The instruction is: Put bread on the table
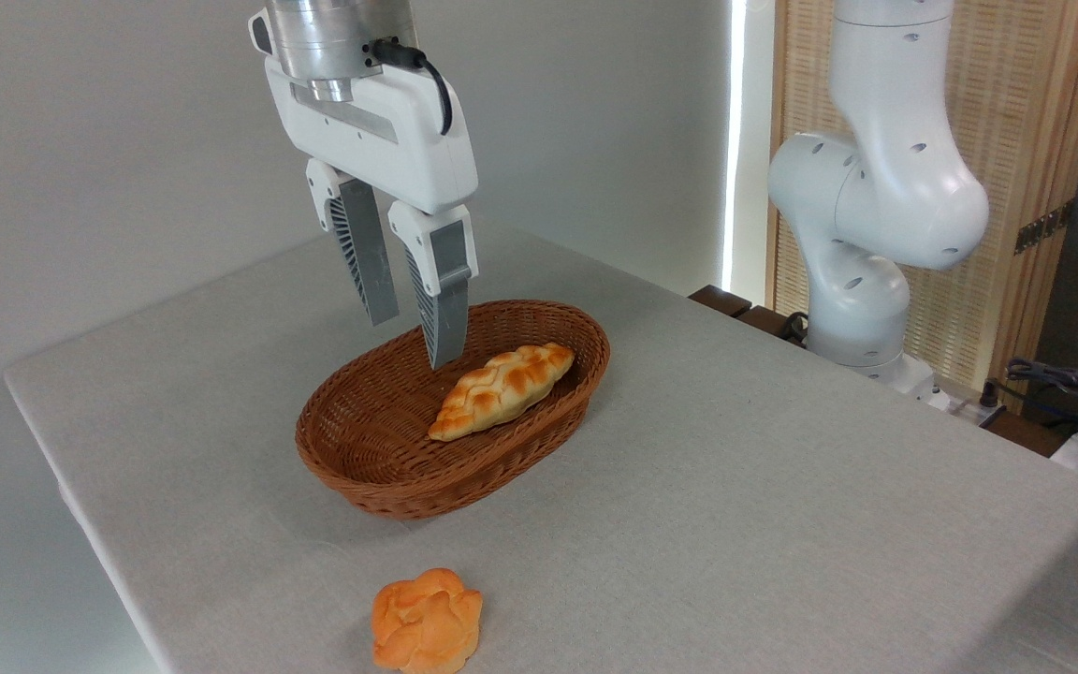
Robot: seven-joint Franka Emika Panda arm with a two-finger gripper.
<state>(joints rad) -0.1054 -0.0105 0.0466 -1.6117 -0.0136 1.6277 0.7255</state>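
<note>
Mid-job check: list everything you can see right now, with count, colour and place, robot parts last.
bun: 1, orange-golden, on the table near the front edge, outside the basket
loaf: 1, braided, golden-brown, lying in the basket
basket: 1, brown wicker, oval, mid-table
table: 1, light grey cloth surface, fills most of the view
screen: 1, light wood slats, back right behind the arm
cables and gear: several, dark, far right edge, too small to identify
arm: 1, white, standing at the right rear of the table
gripper: 1, white with grey fingers, open and empty, hanging over the basket's rear rim
</note>
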